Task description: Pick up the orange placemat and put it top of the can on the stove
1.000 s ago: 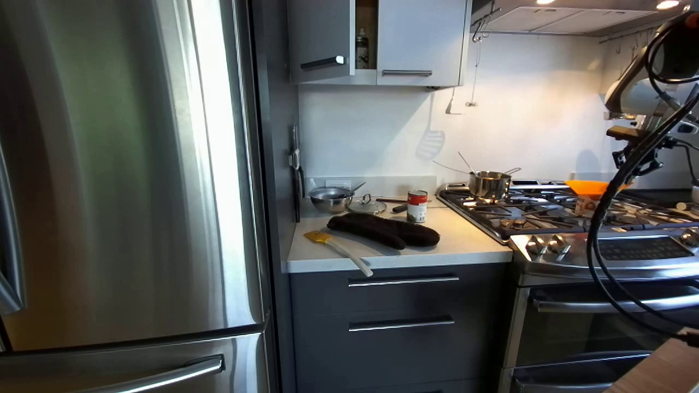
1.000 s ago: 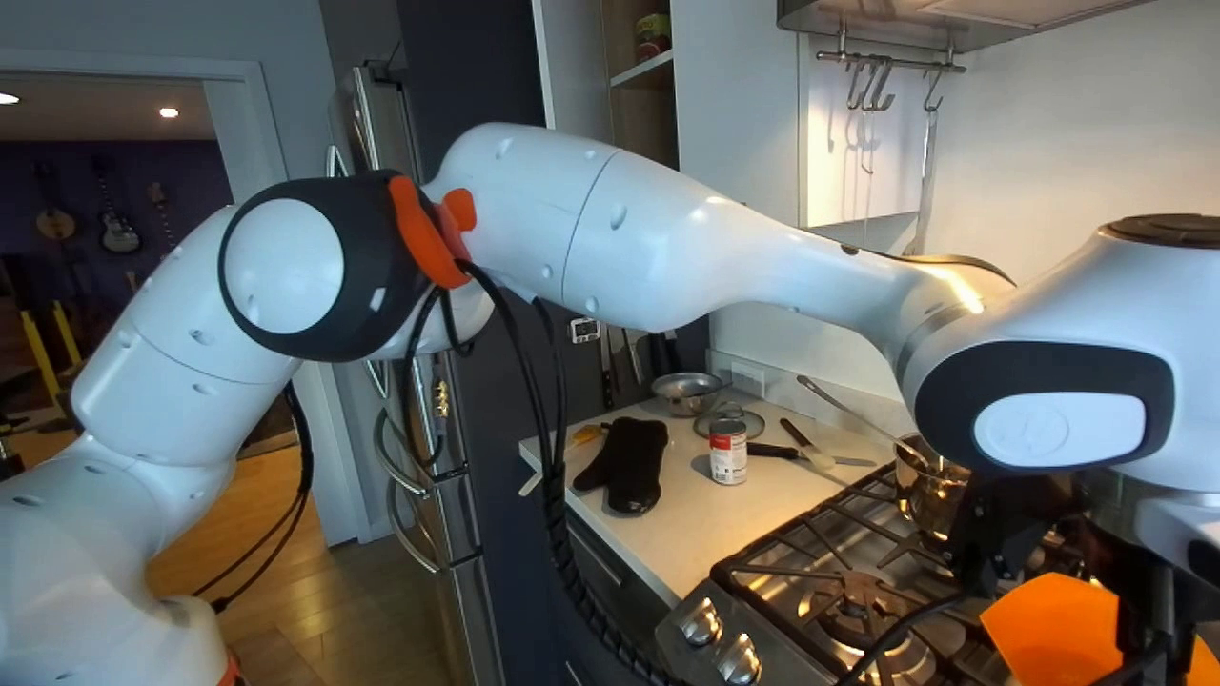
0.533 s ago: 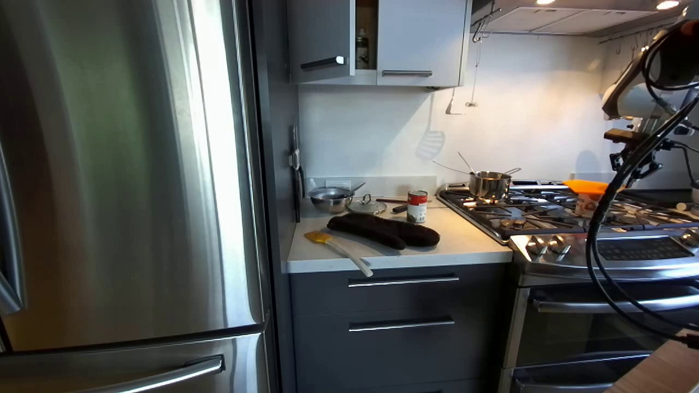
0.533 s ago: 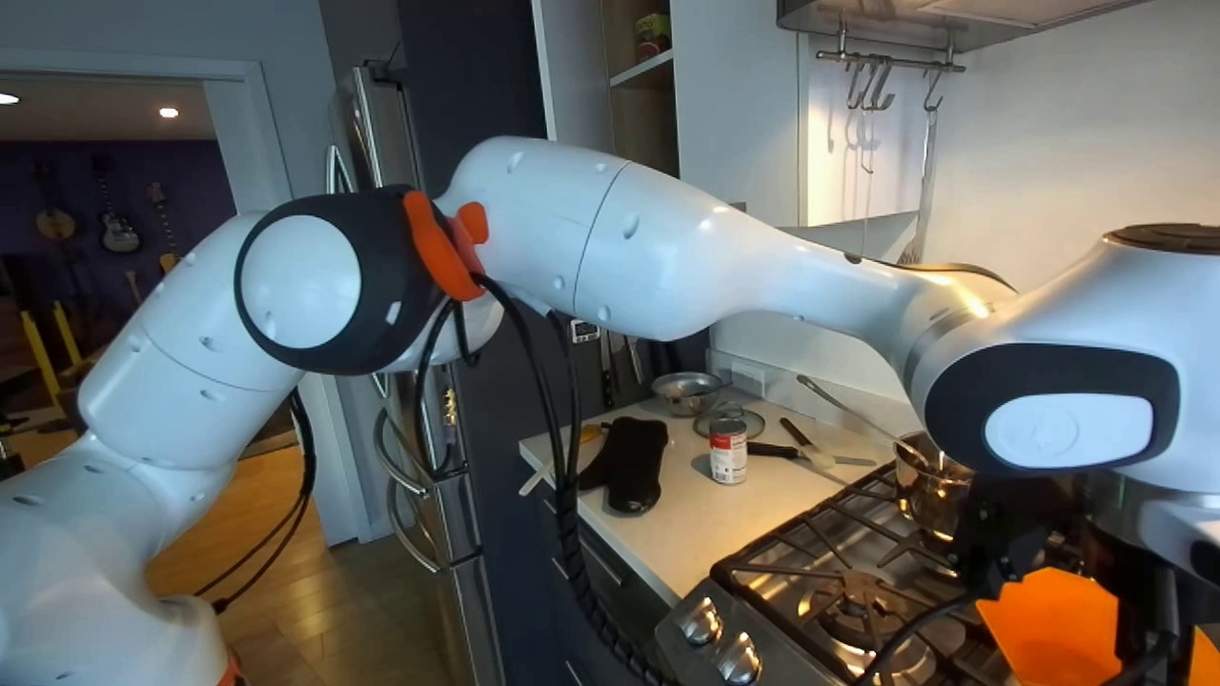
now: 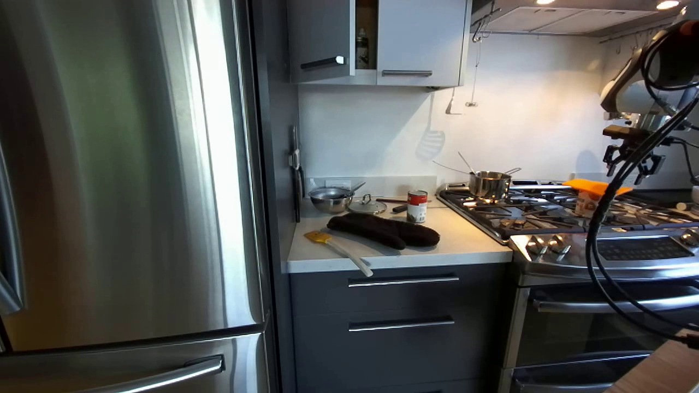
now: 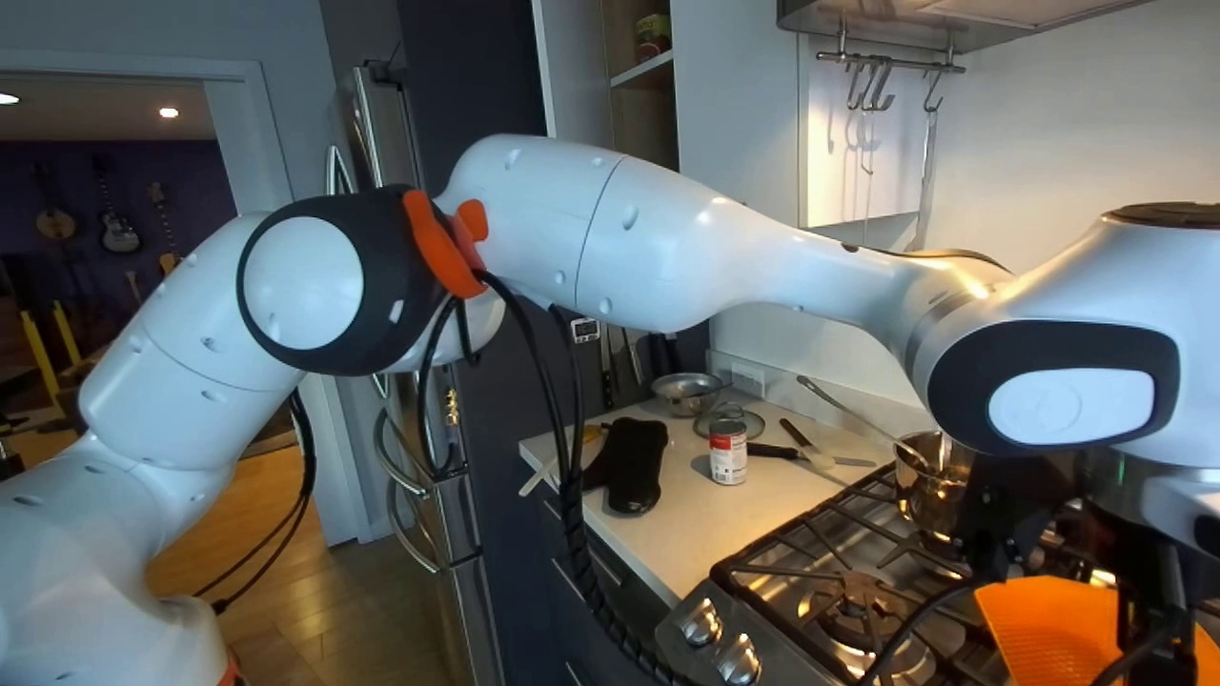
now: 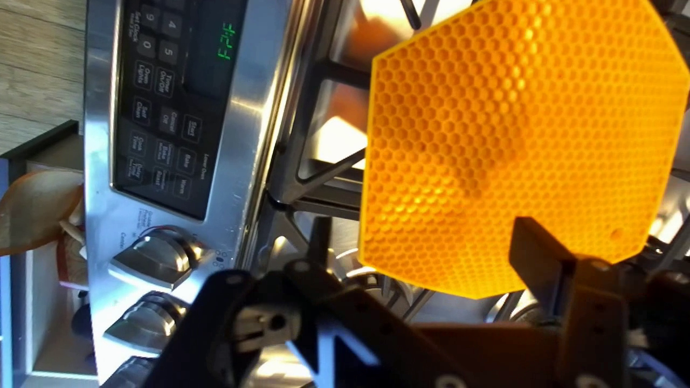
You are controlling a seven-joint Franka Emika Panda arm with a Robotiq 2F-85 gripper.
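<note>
In an exterior view, from the left, a steel bowl (image 5: 327, 205) stands on the counter (image 5: 469, 240), a utensil (image 5: 357, 188) leaning over its rim. Next comes an upright red-and-white tin (image 5: 416, 208), contents hidden. On the stove (image 5: 557, 268), a steel pot (image 5: 490, 188) has a long thin handle (image 6: 851, 411) slanting out. Further right, the orange placemat (image 5: 587, 186) lies roughly level on top of the can (image 5: 586, 206). In the wrist view one corner points toward the hand (image 7: 420, 229); the far edge is cut off, so I cannot tell its long axis. The hand is released, spread wide just above the placemat.
</note>
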